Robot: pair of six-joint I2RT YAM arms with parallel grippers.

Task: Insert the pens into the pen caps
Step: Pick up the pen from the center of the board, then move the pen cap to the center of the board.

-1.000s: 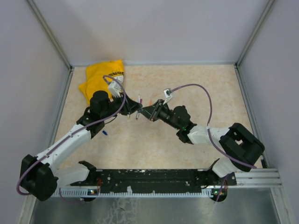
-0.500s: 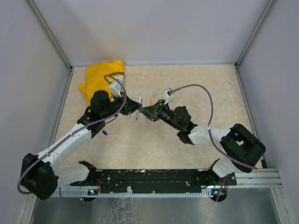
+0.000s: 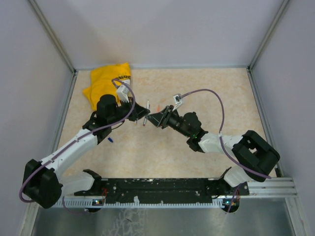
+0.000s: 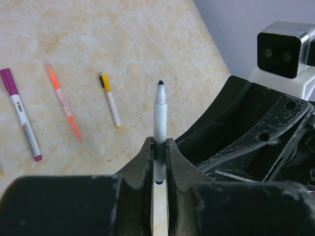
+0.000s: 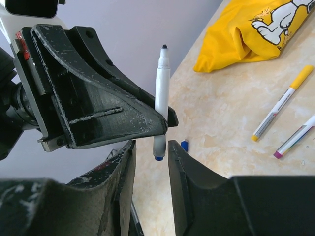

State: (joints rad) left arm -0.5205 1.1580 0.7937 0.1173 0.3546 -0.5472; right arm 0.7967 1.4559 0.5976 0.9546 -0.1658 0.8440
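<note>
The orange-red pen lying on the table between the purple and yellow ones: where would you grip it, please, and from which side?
Probably take the orange-red pen at mid-barrel, coming straight down from above and closing across its width. It lies flat on the table, so only its top is exposed, and clear gaps separate it from the purple pen and the yellow pen on either side.

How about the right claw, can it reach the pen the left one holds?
Probably yes: the right claw is open, and the pen in the left claw ends right at its gap.
</note>
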